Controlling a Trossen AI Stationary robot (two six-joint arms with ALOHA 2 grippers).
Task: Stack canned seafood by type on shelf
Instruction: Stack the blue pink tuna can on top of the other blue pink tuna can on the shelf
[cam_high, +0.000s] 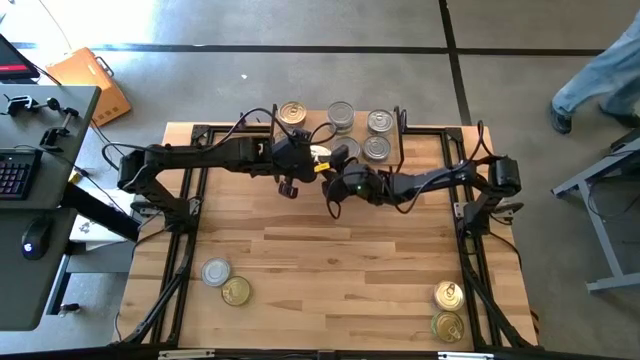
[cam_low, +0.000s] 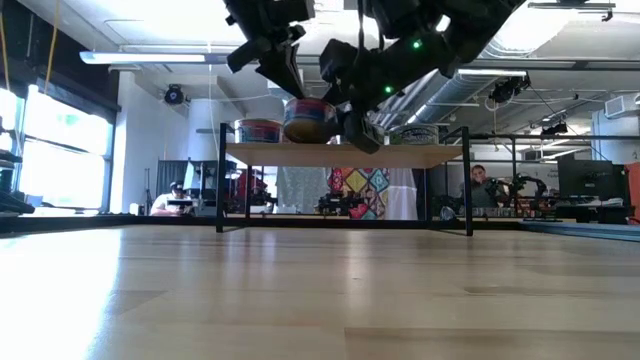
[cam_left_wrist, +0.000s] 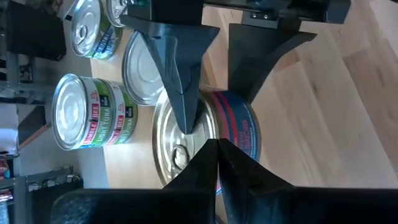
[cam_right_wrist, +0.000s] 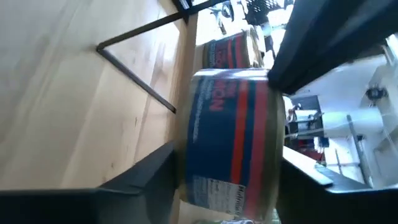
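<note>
- The right pincer (cam_right_wrist: 227, 180) straddles a short round blue-and-red labelled tin with a gold lid (cam_right_wrist: 231, 140), its fingers at the tin's sides; whether they press it yet, I cannot tell.
- That tin sits at the near edge of the light wooden shelf on thin black legs (cam_high: 400, 135), upper centre of the high view, among silver-lidded tins (cam_high: 379, 123) and another gold-lidded one (cam_high: 292, 112).
- The left pincer (cam_left_wrist: 214, 149) is clenched with nothing between its fingertips, its tips just over the gold lid (cam_left_wrist: 180, 143).
- Four more tins wait on the slatted wooden desk (cam_high: 330, 270): one silver, one gold at lower left (cam_high: 226, 282), two gold at lower right (cam_high: 449, 310).
- Doing this step well probably means closing the right fingers firmly on the tin, then lifting it off the shelf without dragging it.
- The left wrist view alone shows green-labelled silver tins (cam_left_wrist: 93, 112) just beside the blue one; the low view shows the tin (cam_low: 309, 120) resting at shelf-top height.
</note>
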